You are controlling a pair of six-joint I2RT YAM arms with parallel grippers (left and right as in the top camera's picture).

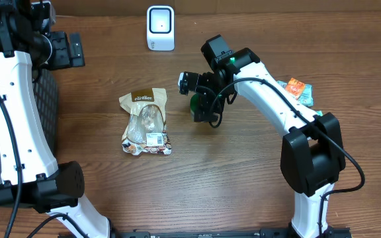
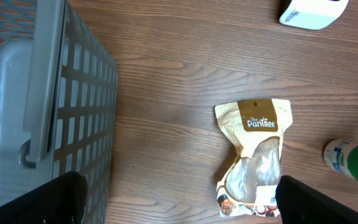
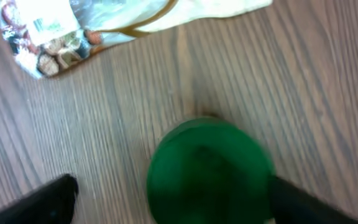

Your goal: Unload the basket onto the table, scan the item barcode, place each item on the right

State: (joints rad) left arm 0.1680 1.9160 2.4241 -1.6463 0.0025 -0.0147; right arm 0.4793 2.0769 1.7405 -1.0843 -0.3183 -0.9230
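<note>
Counting: one grey mesh plastic basket [image 2: 73, 93] far left of the lone white box-shaped scanner [image 1: 160, 28]; one tan snack pouch [image 1: 145, 122] below the scanner; one green-capped bottle [image 3: 210, 171] below-right, straddled by the wide-open right gripper [image 3: 179, 202]. Left gripper [image 2: 179, 205] gaping, empty. Probably pick-up stage: next, closing on the bottle, turning its barcode to the scanner.

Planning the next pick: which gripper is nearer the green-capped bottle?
Right. The right gripper hangs directly over the green-capped bottle, straddling its cap. The left gripper sits far off near the grey basket, beyond the snack pouch.
</note>
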